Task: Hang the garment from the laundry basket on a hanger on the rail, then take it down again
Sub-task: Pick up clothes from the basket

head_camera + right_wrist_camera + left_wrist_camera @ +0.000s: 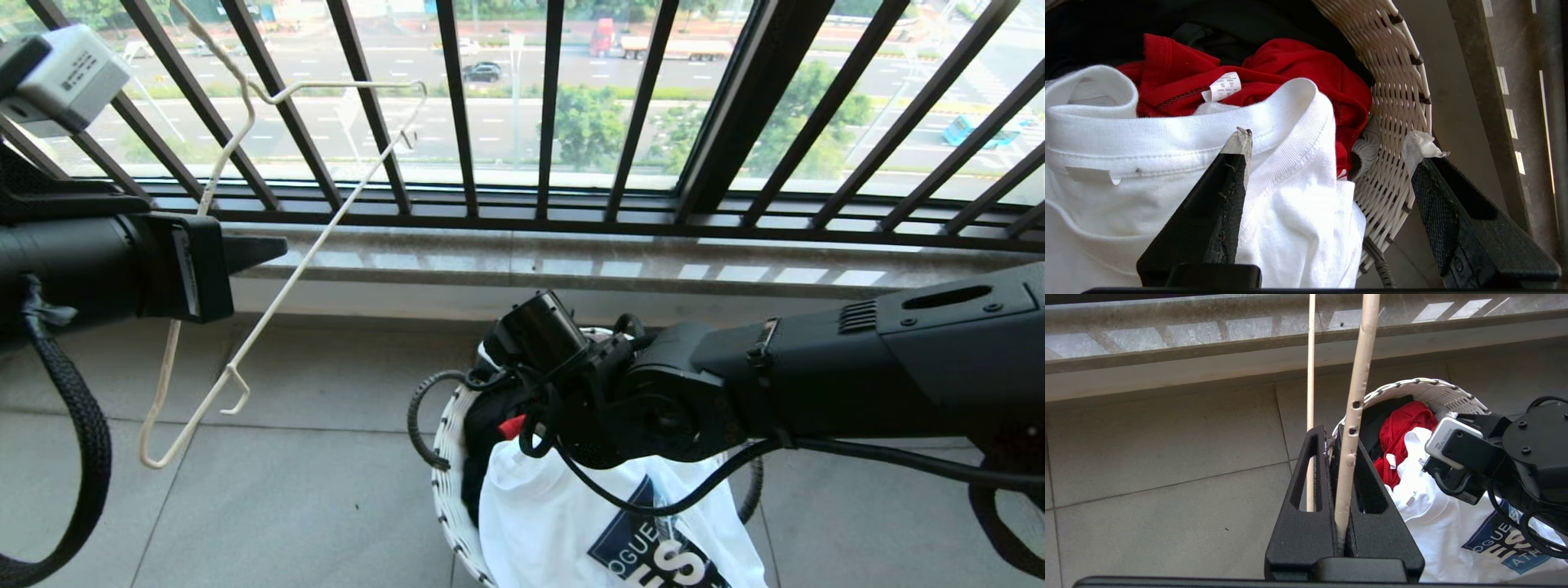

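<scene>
- White T-shirt (pixel 547 523) with the dark blue chest logo lies in the white woven laundry basket (pixel 449 482) on the floor tiles, over a red garment (pixel 1298 61).
- My right gripper (pixel 1327 143) stands wide at the basket's rim: one finger over the shirt's collar, the other outside the weave, nothing held.
- My left gripper (pixel 1341 465), raised at left, is clamped on the cream wire hanger (pixel 269 302).

The garment (pixel 563 531) lies in the laundry basket (pixel 449 482) on the floor (pixel 310 506) before the sill (pixel 571 265); the hanger (pixel 269 269) is to its left.
</scene>
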